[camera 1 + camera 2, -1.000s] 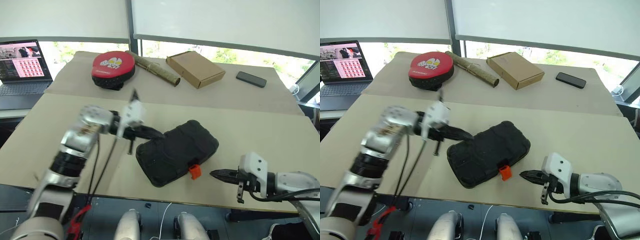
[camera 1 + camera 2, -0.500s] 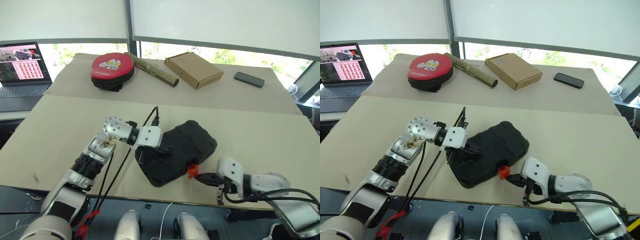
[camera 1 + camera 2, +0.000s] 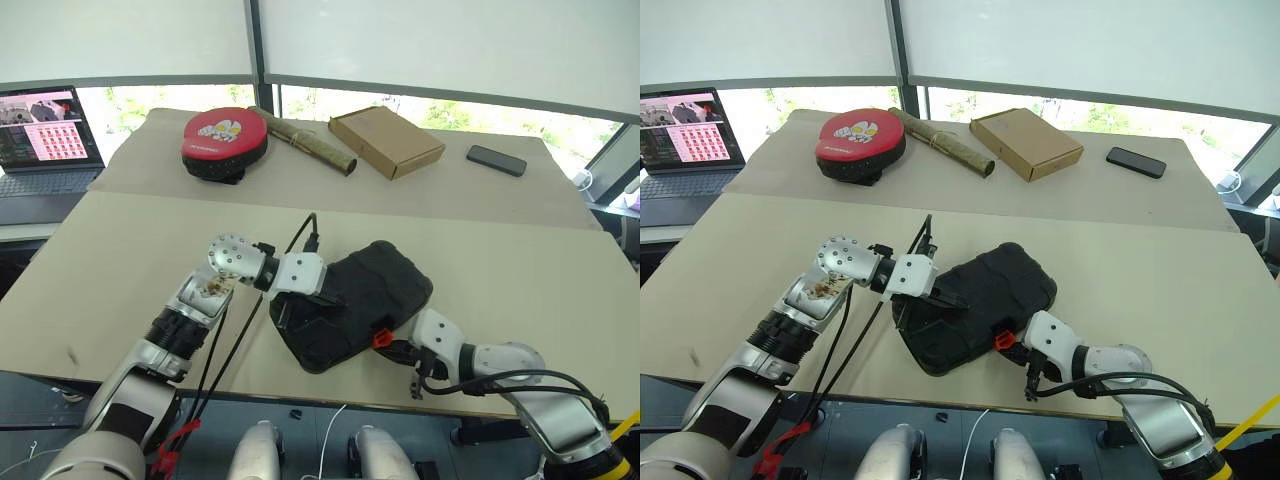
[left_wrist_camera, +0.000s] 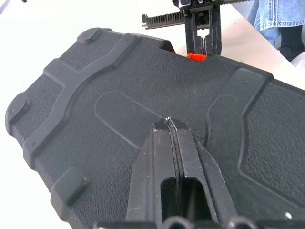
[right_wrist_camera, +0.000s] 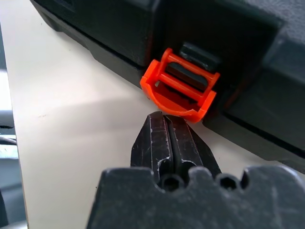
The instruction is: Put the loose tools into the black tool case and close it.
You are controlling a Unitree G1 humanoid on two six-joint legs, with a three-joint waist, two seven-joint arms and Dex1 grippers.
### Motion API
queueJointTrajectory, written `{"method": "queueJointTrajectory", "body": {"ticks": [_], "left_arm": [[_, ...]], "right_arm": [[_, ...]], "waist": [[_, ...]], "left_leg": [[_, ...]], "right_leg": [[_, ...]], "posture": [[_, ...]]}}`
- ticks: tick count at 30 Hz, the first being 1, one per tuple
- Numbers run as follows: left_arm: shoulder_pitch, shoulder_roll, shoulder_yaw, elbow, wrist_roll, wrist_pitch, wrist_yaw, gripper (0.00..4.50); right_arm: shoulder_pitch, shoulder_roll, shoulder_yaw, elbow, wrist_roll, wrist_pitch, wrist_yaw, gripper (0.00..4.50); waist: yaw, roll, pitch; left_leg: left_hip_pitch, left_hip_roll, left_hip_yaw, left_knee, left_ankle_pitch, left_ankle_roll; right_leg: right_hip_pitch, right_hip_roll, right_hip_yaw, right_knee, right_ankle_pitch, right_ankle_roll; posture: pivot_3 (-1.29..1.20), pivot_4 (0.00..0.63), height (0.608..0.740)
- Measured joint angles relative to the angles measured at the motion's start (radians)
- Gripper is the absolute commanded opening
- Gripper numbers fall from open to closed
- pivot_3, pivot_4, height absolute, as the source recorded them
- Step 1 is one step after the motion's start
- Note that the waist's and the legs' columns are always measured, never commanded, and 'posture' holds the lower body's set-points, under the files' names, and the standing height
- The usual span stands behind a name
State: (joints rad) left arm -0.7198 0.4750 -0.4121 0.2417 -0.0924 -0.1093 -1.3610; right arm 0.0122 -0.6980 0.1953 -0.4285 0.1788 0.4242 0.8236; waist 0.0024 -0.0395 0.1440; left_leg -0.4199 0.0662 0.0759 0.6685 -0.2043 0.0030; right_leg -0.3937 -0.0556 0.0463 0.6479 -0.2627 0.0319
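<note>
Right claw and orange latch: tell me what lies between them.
Nothing: in the right wrist view only a sliver of bare table separates the shut right claw from the latch.

Head cameras look down over the table (image 3: pixel 520 250); both wrist cameras closely face the black tool case (image 4: pixel 119 109).

The black tool case (image 3: pixel 350 315) lies shut and flat near the table's front edge, its long axis running from about 8 to 2 o'clock. Its shell is textured black plastic with rounded corners and raised ribs. A small orange latch (image 5: pixel 182 87) hangs unfastened at its 5 o'clock side.
</note>
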Motion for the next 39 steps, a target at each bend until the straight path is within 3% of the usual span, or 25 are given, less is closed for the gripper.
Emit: {"method": "queueJointTrajectory", "body": {"ticks": [8,14,25,26,28,30,34,39], "left_arm": [[-0.024,-0.020,-0.003,0.033,0.030,-0.031,-0.004,0.03],[-0.025,-0.022,-0.004,0.051,0.057,-0.089,-0.005,0.03],[-0.033,-0.047,-0.006,0.096,0.065,-0.124,-0.004,0.03],[-0.033,-0.046,-0.004,0.095,0.063,-0.115,-0.004,0.01],[-0.030,-0.030,0.011,0.084,0.045,-0.069,-0.007,0.53],[-0.013,0.021,0.053,0.054,-0.001,0.028,-0.016,1.14],[0.096,0.258,0.201,-0.038,-0.145,0.277,-0.104,2.46],[0.232,0.494,0.361,-0.134,-0.292,0.560,-0.162,4.46]], "right_arm": [[0.006,0.071,-0.062,0.014,0.004,-0.002,-0.058,0.00],[0.034,0.091,-0.156,-0.085,0.046,-0.002,-0.082,0.00],[0.019,0.056,-0.171,-0.124,0.073,0.009,-0.072,0.00],[0.014,0.041,-0.179,-0.126,0.084,0.027,-0.064,0.29],[0.007,0.011,-0.232,-0.134,0.153,0.082,-0.038,0.76],[0.016,-0.066,-0.307,-0.147,0.245,0.126,0.036,1.54],[0.046,-0.231,-0.485,-0.125,0.396,0.192,0.210,2.83],[0.063,-0.364,-0.623,-0.023,0.517,0.258,0.390,4.50]], "waist": [[-0.007,0.001,0.000],[-0.012,0.003,-0.001],[-0.003,0.008,-0.005],[-0.004,0.008,-0.005],[-0.004,0.008,-0.005],[-0.012,0.008,-0.005],[-0.046,0.007,-0.004],[-0.037,0.005,0.003]], "left_leg": [[0.001,0.000,0.000,0.000,0.000,0.000],[0.000,0.000,0.000,0.000,0.000,0.000],[0.004,-0.001,0.000,0.000,0.000,0.000],[0.004,-0.001,0.000,0.000,0.000,0.000],[0.004,-0.001,0.000,0.000,0.000,0.000],[0.004,0.000,0.001,-0.002,0.000,0.000],[0.009,0.002,-0.001,-0.011,0.000,0.000],[0.007,0.002,-0.003,-0.015,0.000,0.000]], "right_leg": [[0.001,0.000,0.000,0.000,0.000,0.000],[0.000,0.000,0.000,0.000,0.001,-0.001],[0.005,-0.001,0.000,-0.001,-0.001,0.001],[0.005,-0.001,0.000,-0.001,-0.001,0.001],[0.004,-0.001,0.000,-0.001,-0.001,0.000],[0.003,-0.001,0.001,-0.001,0.000,-0.001],[0.002,0.001,0.002,-0.001,-0.004,-0.006],[-0.001,0.001,0.000,0.000,-0.008,-0.004]], "posture": [[0.00,0.150,0.740],[0.00,0.150,0.740],[0.00,0.150,0.740],[0.00,0.150,0.740],[0.00,0.150,0.740],[0.00,0.150,0.740],[0.00,0.150,0.740],[0.00,0.150,0.740]]}}
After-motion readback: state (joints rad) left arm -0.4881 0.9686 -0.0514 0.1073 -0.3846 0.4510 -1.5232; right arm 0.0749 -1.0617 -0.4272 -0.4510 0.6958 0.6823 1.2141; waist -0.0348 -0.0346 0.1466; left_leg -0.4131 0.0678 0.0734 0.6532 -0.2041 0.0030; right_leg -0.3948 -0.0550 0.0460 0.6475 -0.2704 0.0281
